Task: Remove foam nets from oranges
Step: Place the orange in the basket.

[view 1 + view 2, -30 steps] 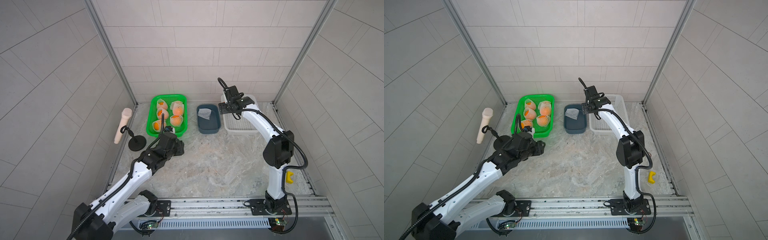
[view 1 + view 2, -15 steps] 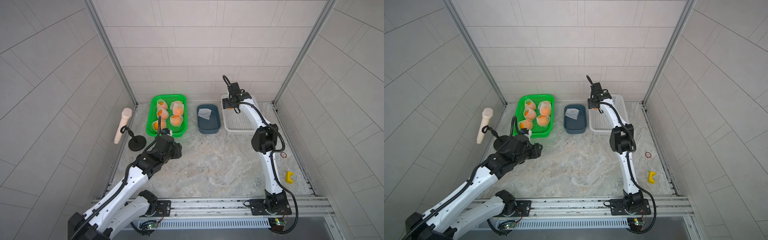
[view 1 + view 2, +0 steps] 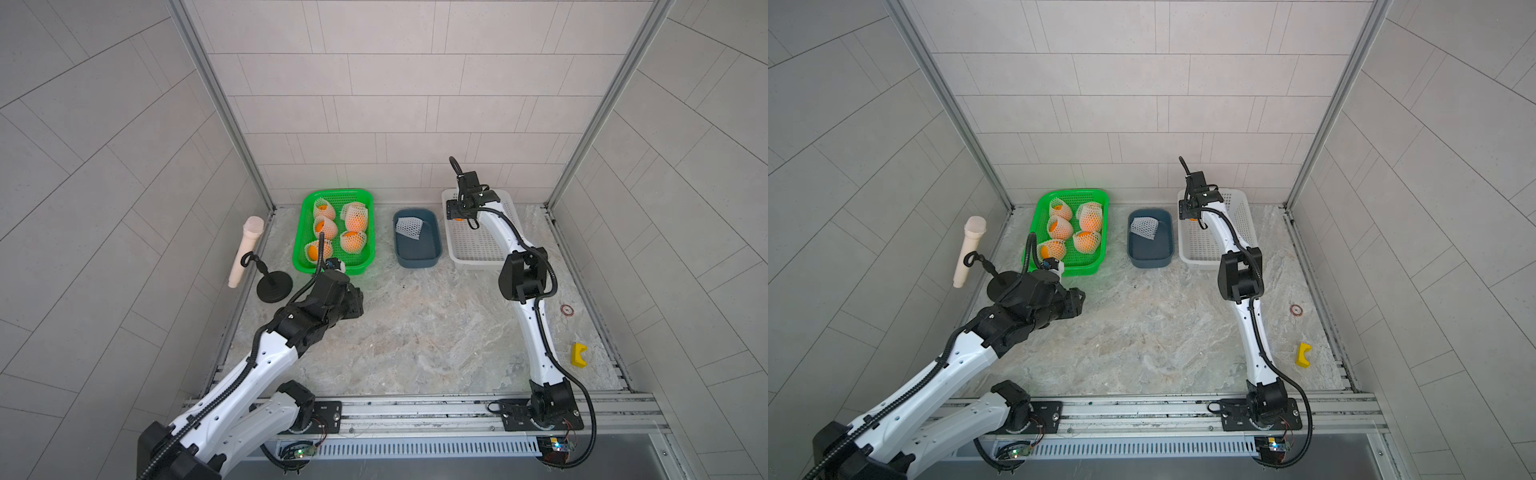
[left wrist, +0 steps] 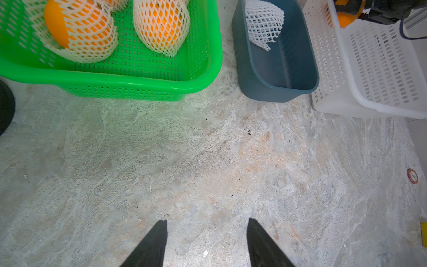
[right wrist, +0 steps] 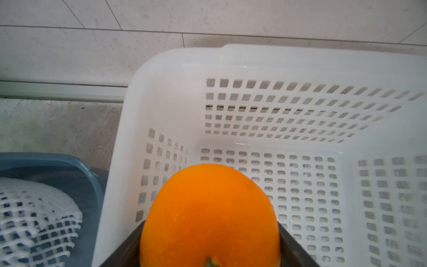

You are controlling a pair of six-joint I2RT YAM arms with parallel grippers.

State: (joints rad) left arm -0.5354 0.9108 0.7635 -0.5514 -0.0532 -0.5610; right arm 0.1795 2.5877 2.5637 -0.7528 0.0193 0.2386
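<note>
Left gripper: spread apart, empty, above floor.
Right gripper: clamped on bare orange, seemingly over white basket.

We find no legible text. The small round red-rimmed sticker on the stone surface carries a mark we cannot read.

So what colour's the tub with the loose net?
Dark blue-grey tub, clearest in left wrist view.
</note>
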